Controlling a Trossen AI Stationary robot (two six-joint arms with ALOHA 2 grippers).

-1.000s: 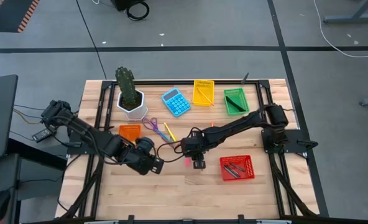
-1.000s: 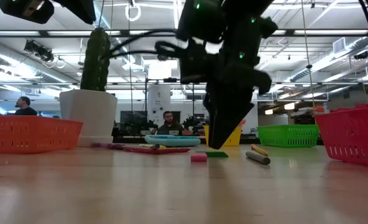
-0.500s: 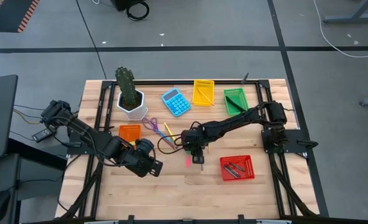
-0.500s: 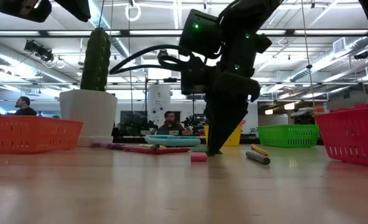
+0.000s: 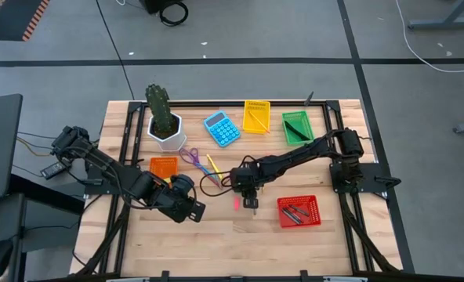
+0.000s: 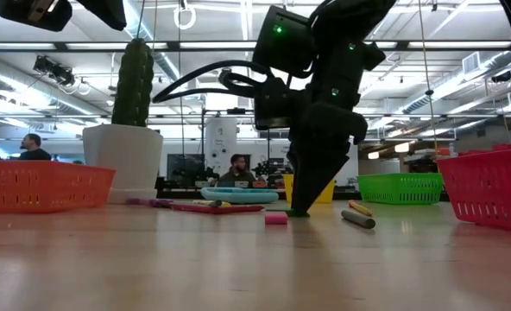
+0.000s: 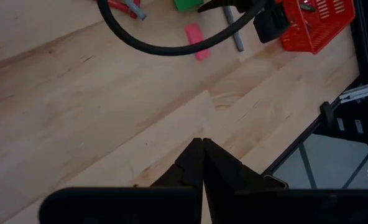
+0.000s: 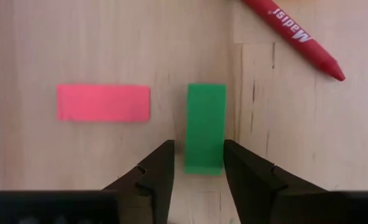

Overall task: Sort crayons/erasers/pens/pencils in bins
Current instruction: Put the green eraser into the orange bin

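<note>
The right hand (image 8: 197,167) hung low over the surface (image 5: 216,235), fingers spread and gripping nothing, with the green eraser (image 8: 205,127) lying directly ahead, its near end just inside the gap between the fingertips. The eraser's long axis ran straight into that gap, so the fingers stood either side of its narrow width. A pink eraser (image 8: 103,102) lay just off to one side of the hand, crosswise to the green one, and a red crayon (image 8: 293,37) lay further ahead on the other side. The left hand (image 7: 201,163) hovered well apart, pinched shut and empty, so the right arm was plainly nearer. I counted two erasers and four bins (image 5: 298,211): orange, yellow, green, red.
</note>
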